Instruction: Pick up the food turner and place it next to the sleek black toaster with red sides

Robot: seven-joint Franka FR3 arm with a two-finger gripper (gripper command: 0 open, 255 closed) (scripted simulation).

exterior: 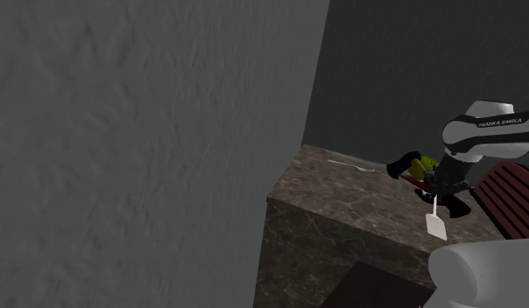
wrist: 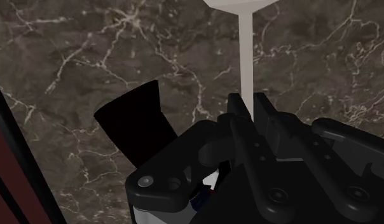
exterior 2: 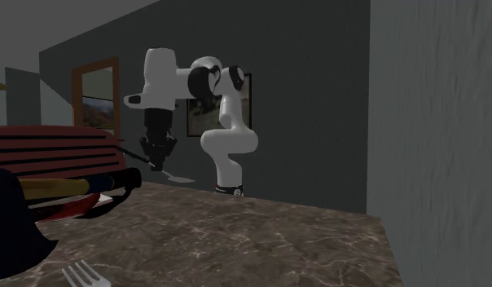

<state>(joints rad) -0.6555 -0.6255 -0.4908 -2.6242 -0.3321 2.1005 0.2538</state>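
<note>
Turner: flat white food turner with a thin straight handle, held roughly level over the brown marbled counter, near the red-sided slatted toaster.
Gripper: black two-finger gripper pinching the turner's handle, well back from the blade.
Handling: likely light, stiff and smooth; the thin handle may swivel, so a firm mid-handle hold suits it.
Writing: "FRANKA EMIKA" on the white arm link.

Open counter beside red-sided toaster

Veined marble countertop; smooth white turner
</note>
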